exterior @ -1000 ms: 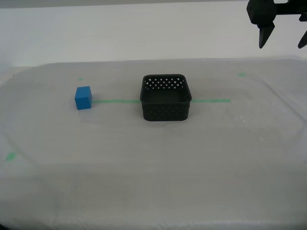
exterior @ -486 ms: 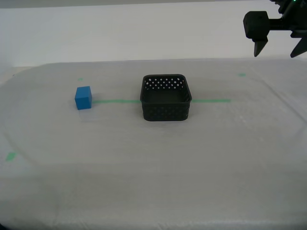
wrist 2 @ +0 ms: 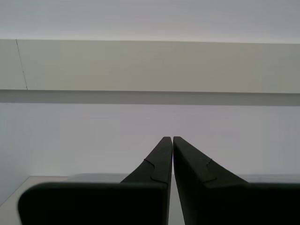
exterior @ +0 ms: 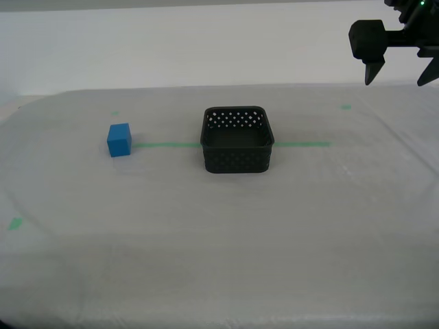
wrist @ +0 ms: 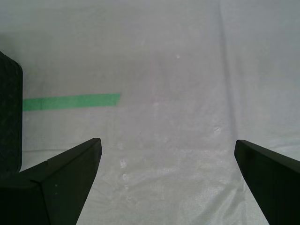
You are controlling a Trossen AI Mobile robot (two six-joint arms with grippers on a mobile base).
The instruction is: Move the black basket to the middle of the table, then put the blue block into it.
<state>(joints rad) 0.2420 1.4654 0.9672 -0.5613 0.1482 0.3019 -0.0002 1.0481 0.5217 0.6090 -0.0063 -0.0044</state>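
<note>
Basket [exterior: 237,139] sits mid-table [exterior: 219,226] on the green tape line [exterior: 302,144]; the blue block [exterior: 119,139] lies well apart from it. My first gripper [wrist: 166,178] hangs released; my second gripper [wrist 2: 172,154] is clenched, empty. I should approach the block squarely.

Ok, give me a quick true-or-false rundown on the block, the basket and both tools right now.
1. The blue block lies inside the black basket. False: it sits on the table, apart from the basket, toward the exterior view's left.
2. The basket stands on the green tape line. True.
3. My first tool is open and empty. True.
4. My second tool is open. False: its jaws are shut together with nothing between them.
</note>
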